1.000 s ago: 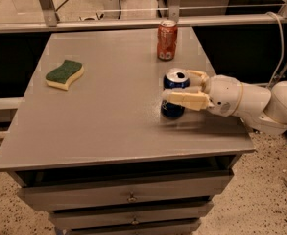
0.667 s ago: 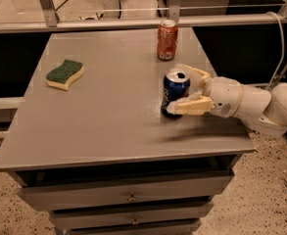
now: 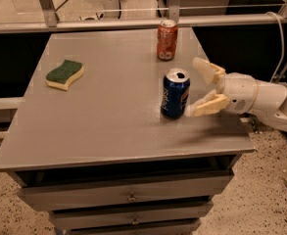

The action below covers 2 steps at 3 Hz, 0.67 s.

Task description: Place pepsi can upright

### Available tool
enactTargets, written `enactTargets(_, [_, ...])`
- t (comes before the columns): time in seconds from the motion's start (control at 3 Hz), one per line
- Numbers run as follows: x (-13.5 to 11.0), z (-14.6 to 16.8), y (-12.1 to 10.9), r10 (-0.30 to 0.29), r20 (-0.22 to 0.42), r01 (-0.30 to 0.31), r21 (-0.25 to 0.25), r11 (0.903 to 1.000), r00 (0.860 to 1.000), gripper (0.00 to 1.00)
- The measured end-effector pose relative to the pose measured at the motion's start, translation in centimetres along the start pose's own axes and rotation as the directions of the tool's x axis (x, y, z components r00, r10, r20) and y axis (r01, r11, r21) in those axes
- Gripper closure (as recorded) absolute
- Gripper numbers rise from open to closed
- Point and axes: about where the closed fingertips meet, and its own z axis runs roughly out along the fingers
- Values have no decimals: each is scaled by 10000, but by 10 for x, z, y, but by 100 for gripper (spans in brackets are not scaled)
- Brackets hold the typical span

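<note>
The blue pepsi can [image 3: 175, 93] stands upright on the grey table [image 3: 108, 111], right of its middle, with its silver top up. My gripper [image 3: 193, 87] reaches in from the right on a white arm. Its two cream fingers are spread wide, just to the right of the can. The near finger [image 3: 206, 106] ends close beside the can's lower side; I cannot tell whether it touches. The far finger [image 3: 206, 70] is clear of the can.
A red-orange soda can [image 3: 167, 40] stands upright near the table's back edge, behind the pepsi can. A green and yellow sponge [image 3: 64, 74] lies at the left. The table has drawers [image 3: 128, 197] below. A metal rail [image 3: 133, 23] runs behind it.
My gripper has opened and let go of the pepsi can, and it has drawn back to the right. The can stays upright in place.
</note>
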Motion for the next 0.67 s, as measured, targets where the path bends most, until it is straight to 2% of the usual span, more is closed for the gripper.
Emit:
enactTargets(0.33, [-19,-46,-17,-767,-831,787,218,9967,9936,0])
enactTargets(0.67, [-33,-60,-23,-1077,-858,1111,353,9932,9905,0])
